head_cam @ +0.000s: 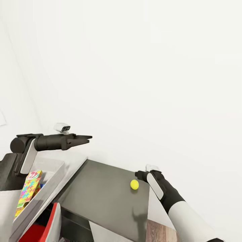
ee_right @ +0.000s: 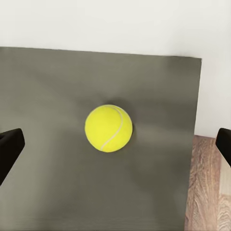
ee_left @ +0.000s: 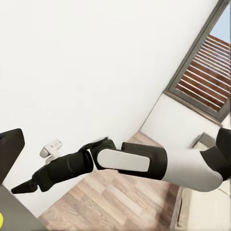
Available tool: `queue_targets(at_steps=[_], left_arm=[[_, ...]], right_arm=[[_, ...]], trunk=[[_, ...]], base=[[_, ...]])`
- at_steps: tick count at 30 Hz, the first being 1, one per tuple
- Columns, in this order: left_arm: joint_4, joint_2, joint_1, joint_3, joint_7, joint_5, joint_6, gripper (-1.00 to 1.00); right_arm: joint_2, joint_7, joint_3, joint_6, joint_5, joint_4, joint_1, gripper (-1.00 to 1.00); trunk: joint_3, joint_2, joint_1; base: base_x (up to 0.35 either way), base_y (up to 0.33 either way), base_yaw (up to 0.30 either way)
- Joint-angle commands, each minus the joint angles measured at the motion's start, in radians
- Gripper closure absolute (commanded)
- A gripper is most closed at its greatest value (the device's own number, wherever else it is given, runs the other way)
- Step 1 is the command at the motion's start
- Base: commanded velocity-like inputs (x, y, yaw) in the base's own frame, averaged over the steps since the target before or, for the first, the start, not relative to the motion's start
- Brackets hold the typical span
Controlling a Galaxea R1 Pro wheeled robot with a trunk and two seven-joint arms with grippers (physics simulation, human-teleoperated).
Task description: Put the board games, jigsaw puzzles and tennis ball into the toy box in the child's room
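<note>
My right gripper (head_cam: 138,174) is mostly hidden behind its own wrist from the head; from the wrist camera its fingers (ee_right: 10,148) show wide apart at either edge, released, with the ball (ee_right: 109,128) between and beyond them. The ball (head_cam: 134,184) sits on the dark grey table (head_cam: 101,195), near the far edge, just beside my right gripper and untouched. My left gripper (head_cam: 85,138) hangs above the toy box (head_cam: 50,181), fingers apart, holding nothing. The box is cut off by the frame; a puzzle (head_cam: 28,190) leans inside it, partly hidden. Behind is a bare white wall (head_cam: 141,74). Plank floor (head_cam: 161,232) shows past the table's corner, and a louvred window (ee_left: 207,77) from the left wrist.
</note>
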Motion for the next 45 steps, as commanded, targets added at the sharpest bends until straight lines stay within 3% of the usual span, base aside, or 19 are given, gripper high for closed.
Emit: queue_targets(at_steps=[1,5,11,40,45], left_arm=[[0.000,-0.004,-0.005,-0.018,0.001,0.003,0.009,-1.00],[-0.001,-0.007,-0.010,-0.052,0.001,0.003,0.002,-1.00],[-0.001,-0.009,-0.010,-0.066,-0.002,0.003,-0.007,-1.00],[0.000,-0.009,-0.003,-0.069,0.001,0.002,-0.010,-1.00],[-0.001,-0.009,-0.003,-0.061,-0.001,0.002,-0.009,-1.00]], right_arm=[[-0.001,-0.009,0.003,0.002,-0.011,-0.004,-0.001,-1.00],[-0.002,-0.007,0.003,0.001,-0.011,-0.008,0.000,-1.00],[-0.003,-0.006,0.003,0.001,-0.011,-0.011,-0.001,-1.00],[-0.004,-0.007,0.002,0.000,-0.010,-0.011,-0.014,-1.00],[-0.004,-0.006,0.003,0.004,-0.010,-0.003,-0.064,-1.00]], trunk=[[-0.004,-0.003,0.001],[-0.010,-0.003,0.001],[-0.020,-0.003,0.001],[-0.066,-0.003,0.001],[-0.074,-0.003,0.001]], base=[[0.000,0.000,0.000],[0.000,0.000,0.000],[0.000,0.000,0.000],[0.000,0.020,0.000],[0.000,0.000,0.000]])
